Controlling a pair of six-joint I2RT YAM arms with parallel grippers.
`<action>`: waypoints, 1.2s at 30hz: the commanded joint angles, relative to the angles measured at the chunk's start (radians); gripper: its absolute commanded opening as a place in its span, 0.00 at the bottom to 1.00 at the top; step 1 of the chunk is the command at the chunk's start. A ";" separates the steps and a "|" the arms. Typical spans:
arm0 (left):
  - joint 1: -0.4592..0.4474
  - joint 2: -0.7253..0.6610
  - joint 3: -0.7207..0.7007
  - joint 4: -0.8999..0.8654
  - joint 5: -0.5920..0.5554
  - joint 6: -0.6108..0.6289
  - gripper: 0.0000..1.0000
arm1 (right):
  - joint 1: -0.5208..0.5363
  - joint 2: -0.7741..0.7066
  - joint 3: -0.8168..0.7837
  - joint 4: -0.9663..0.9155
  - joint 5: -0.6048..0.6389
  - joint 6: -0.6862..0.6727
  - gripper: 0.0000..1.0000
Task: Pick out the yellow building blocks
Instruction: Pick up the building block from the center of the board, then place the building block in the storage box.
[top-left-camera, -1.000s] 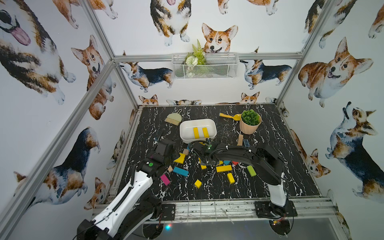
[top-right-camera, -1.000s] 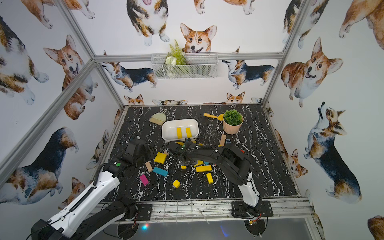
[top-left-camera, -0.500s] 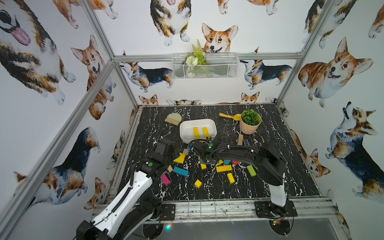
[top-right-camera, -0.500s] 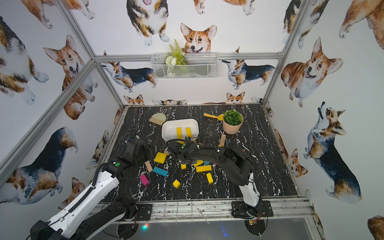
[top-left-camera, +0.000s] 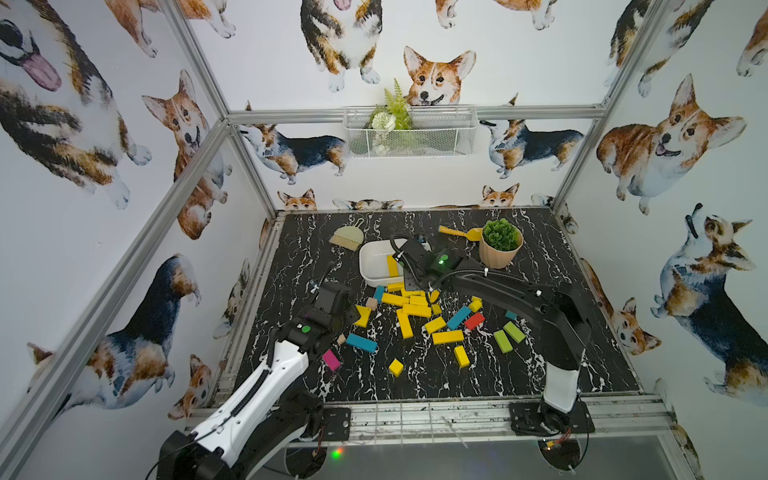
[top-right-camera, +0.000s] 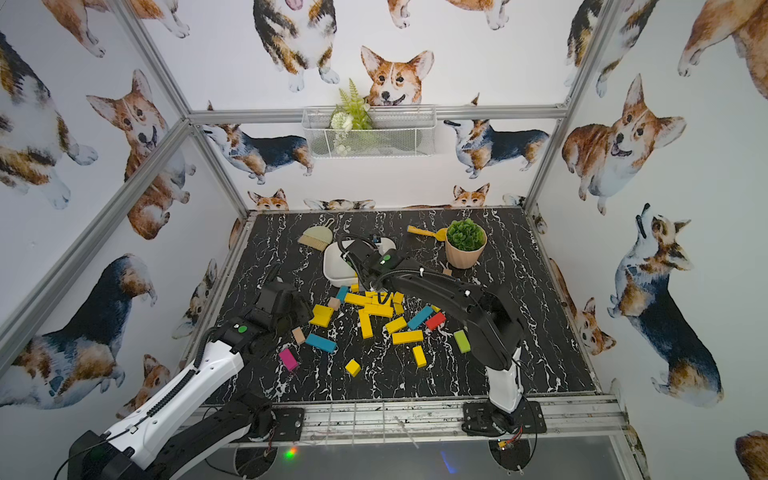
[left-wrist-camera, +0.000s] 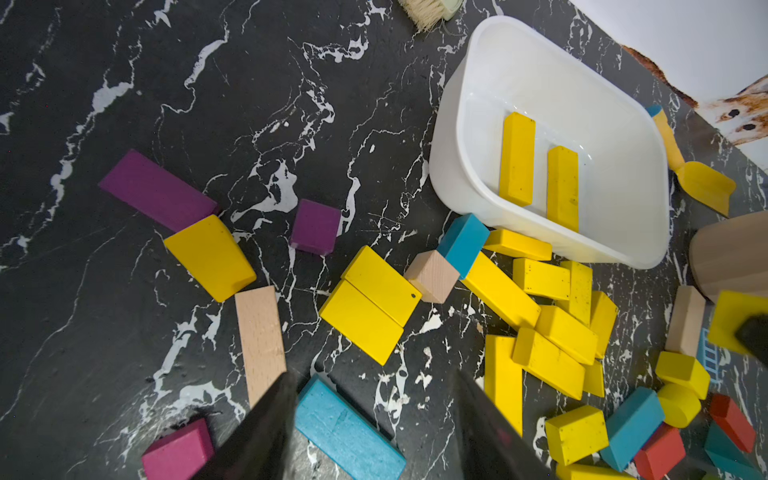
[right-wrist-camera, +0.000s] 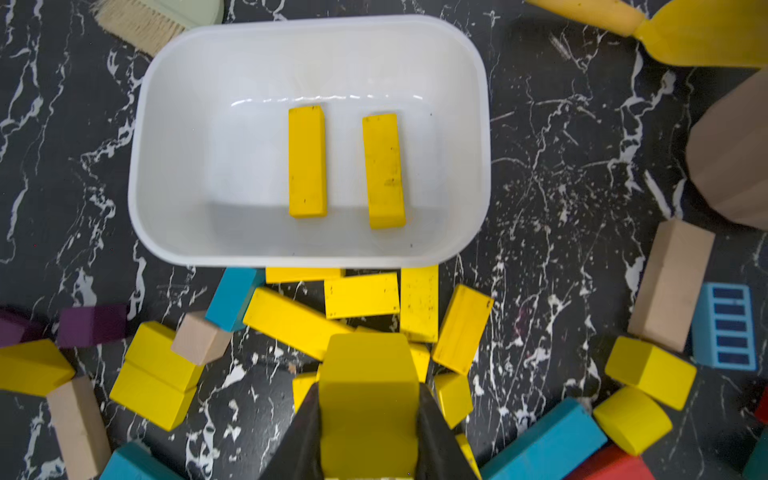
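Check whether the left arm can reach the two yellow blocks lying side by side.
Probably yes: the left gripper is open and empty, and the two yellow blocks lie uncovered just ahead, with a blue bar before them.

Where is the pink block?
In both top views the pink block lies on the robot's left side of the table, close beside the left arm. The blue bar is its nearest block.

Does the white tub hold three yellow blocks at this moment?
No, the right wrist view shows only two yellow bars lying side by side, apart from each other, on the floor of the white tub.
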 joint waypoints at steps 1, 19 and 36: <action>0.001 -0.019 -0.002 0.002 -0.011 0.009 0.62 | -0.040 0.077 0.105 -0.009 -0.052 -0.104 0.24; 0.002 -0.121 -0.012 -0.092 -0.058 -0.009 0.61 | -0.149 0.622 0.726 -0.141 -0.161 -0.135 0.31; -0.010 -0.058 0.032 -0.049 0.030 -0.002 0.60 | -0.154 0.504 0.732 -0.153 -0.188 -0.177 0.58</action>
